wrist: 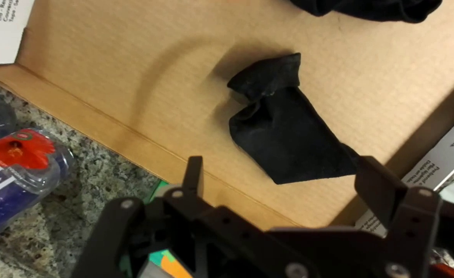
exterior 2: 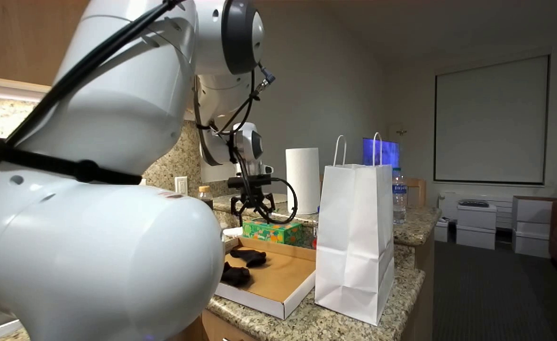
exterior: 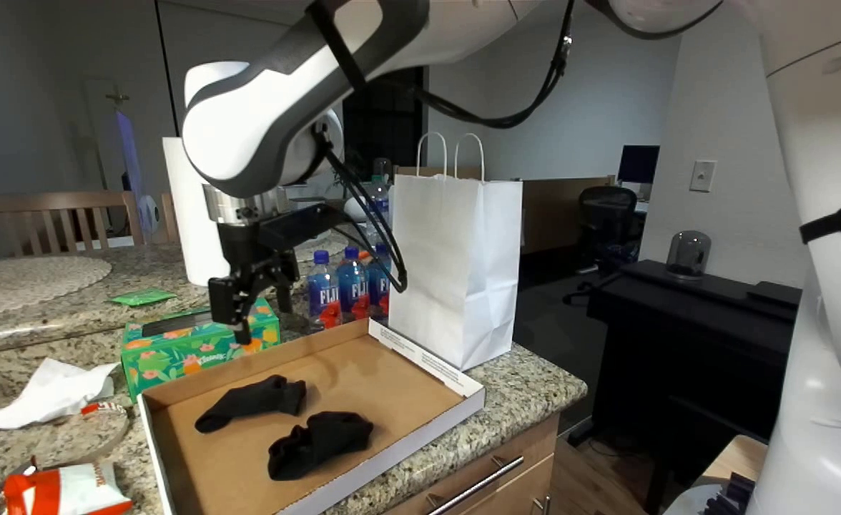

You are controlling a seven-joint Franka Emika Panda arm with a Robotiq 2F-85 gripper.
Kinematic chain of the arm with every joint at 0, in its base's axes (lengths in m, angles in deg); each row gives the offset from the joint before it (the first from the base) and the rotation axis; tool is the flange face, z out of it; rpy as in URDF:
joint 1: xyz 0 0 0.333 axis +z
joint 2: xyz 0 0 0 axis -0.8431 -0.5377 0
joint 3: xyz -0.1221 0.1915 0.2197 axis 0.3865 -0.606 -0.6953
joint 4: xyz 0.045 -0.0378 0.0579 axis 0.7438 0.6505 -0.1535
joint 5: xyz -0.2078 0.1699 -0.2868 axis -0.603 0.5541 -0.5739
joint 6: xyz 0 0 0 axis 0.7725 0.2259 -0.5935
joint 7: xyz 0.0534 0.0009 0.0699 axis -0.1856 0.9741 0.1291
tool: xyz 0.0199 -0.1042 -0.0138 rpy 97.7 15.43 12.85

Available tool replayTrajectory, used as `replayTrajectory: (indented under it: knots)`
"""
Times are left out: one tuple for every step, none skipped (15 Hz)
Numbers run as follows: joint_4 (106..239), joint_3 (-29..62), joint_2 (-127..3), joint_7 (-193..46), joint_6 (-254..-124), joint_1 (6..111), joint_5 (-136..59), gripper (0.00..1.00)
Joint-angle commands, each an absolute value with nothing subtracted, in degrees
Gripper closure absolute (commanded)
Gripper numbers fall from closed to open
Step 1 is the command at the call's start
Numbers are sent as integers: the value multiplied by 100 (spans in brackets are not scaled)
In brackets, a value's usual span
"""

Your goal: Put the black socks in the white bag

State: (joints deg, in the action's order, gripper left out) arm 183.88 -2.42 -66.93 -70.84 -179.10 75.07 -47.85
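In an exterior view your gripper point(exterior: 264, 317) hangs jaws apart, empty; two matte black socks point(exterior: 254, 402) lie in the shallow cardboard tray point(exterior: 392, 365)

In an exterior view the white bag point(exterior 2: 352, 237), upright beside the tray, looks like creased paper, easily tipped

In the wrist view the nearer sock point(wrist: 298, 143) looks soft, thin and light; pinch its puckered fold
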Motion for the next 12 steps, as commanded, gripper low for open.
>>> replayTrajectory:
  knots:
    - [18020,-156,-7205,-6825,-18057,7598,-4839,0]
    - [17915,-138,-7356,-6795,-18088,7603,-4834,0]
    - [17820,-139,-7493,-6719,-18135,7592,-4786,0]
    - [17729,-105,-7632,-6738,-18201,7610,-4793,0]
    - [17658,-77,-7762,-6749,-18316,7631,-4792,0]
    - [17597,-48,-7877,-6781,-18414,7657,-4788,0]
    - [17545,-42,-7983,-6773,-18476,7664,-4754,0]
    - [17523,-56,-8069,-6752,-18535,7661,-4711,0]
    - [17497,-77,-8154,-6714,-18560,7652,-4670,0]
    - [17493,-94,-8223,-6704,-18580,7653,-4640,0]
    - [17480,-129,-8301,-6658,-18575,7645,-4587,0]
    - [17472,-135,-8372,-6662,-18579,7663,-4566,0]
